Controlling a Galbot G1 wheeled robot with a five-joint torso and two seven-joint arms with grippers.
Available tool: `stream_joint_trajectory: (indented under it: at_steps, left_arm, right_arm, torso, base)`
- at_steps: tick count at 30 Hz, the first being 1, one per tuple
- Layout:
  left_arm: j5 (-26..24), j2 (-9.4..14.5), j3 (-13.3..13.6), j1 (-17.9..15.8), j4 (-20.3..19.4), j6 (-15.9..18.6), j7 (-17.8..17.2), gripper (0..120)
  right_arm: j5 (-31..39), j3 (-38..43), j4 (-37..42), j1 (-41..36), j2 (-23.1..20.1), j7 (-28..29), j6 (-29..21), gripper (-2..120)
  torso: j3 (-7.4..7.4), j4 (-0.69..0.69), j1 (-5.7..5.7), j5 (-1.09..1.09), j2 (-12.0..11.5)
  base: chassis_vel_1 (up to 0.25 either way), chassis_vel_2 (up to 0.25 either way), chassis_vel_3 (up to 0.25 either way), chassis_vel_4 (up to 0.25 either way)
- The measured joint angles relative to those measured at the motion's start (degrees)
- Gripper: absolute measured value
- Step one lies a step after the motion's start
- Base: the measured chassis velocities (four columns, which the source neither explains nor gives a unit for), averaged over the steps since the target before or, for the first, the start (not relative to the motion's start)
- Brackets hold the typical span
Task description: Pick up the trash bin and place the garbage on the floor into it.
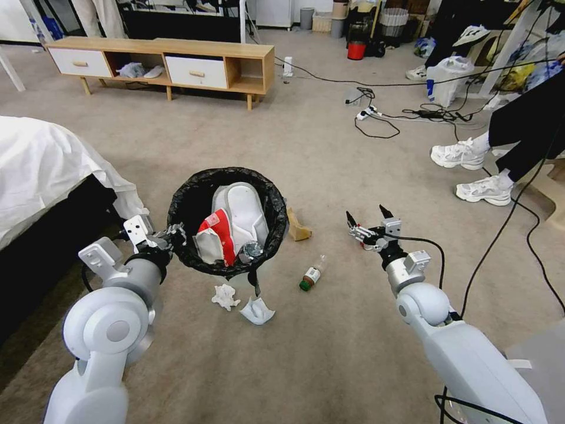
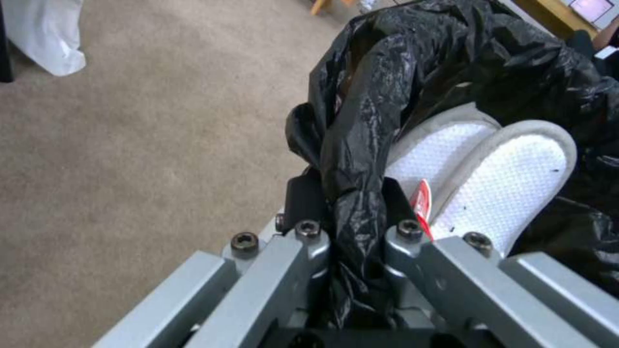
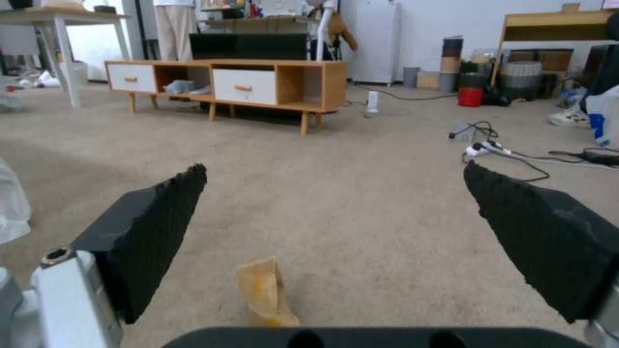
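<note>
The trash bin [image 1: 226,194], its black liner folded over the rim, stands at the left centre of the head view. It holds a white padded piece [image 1: 242,212] and a red-and-white wrapper [image 1: 219,232]. My left gripper [image 1: 175,234] is shut on the bin's near-left rim; the left wrist view shows the liner [image 2: 351,159] pinched in that gripper [image 2: 351,193]. Garbage lies on the carpet floor [image 1: 329,347]: a brown cardboard piece [image 1: 298,227], a small bottle [image 1: 312,274], a crumpled tissue [image 1: 225,296] and a pale folded piece [image 1: 256,311]. My right gripper [image 1: 366,215] is open, to the right of the cardboard [image 3: 264,290].
A bed with a white sheet [image 1: 41,159] fills the left side. A low wooden cabinet [image 1: 165,65] stands at the back. Cables and a power strip [image 1: 371,112] cross the carpet at the right, near a person's white sneakers [image 1: 465,154]. A red bucket [image 1: 356,50] stands far back.
</note>
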Motion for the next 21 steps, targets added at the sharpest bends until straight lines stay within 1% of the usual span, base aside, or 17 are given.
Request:
stream_joint_trajectory:
  at_steps: [8,13,15,18,21]
  left_arm:
    - [-0.07,0.02,-0.32,0.16,-0.26,0.05,-0.11,5]
    - [0.64,-0.02,-0.37,0.28,-0.29,-0.31,-0.12,5]
    - [0.8,-0.05,-0.37,0.33,-0.32,-0.36,-0.12,5]
    - [0.84,-0.12,-0.34,0.35,-0.36,-0.42,-0.12,5]
    - [0.84,-0.25,-0.2,0.37,-0.42,-0.45,-0.12,5]
  right_arm:
    - [0.1,-0.15,0.17,0.03,0.2,-0.21,0.0,100]
    - [0.14,-0.16,0.39,-0.07,0.43,-0.39,0.03,100]
    - [0.19,-0.15,0.48,-0.12,0.48,-0.46,0.05,100]
    - [0.24,-0.1,0.62,-0.28,0.51,-0.53,0.08,100]
    - [0.33,-0.02,0.72,-0.45,0.53,-0.68,0.11,100]
  torso:
    - [0.0,0.0,0.0,0.0,0.0]
    - [0.0,0.05,0.0,0.0,0.0]
    - [0.0,0.04,0.0,0.0,0.0]
    - [0.0,-0.01,0.0,0.0,0.0]
    - [0.0,-0.02,0.0,0.0,0.0]
  base:
    - [0.005,0.004,0.006,0.006]
    - [0.024,0.021,0.027,0.035]
    - [0.0,0.0,0.0,0.0]
    - [0.0,0.0,0.0,0.0]
    - [0.0,0.0,0.0,0.0]
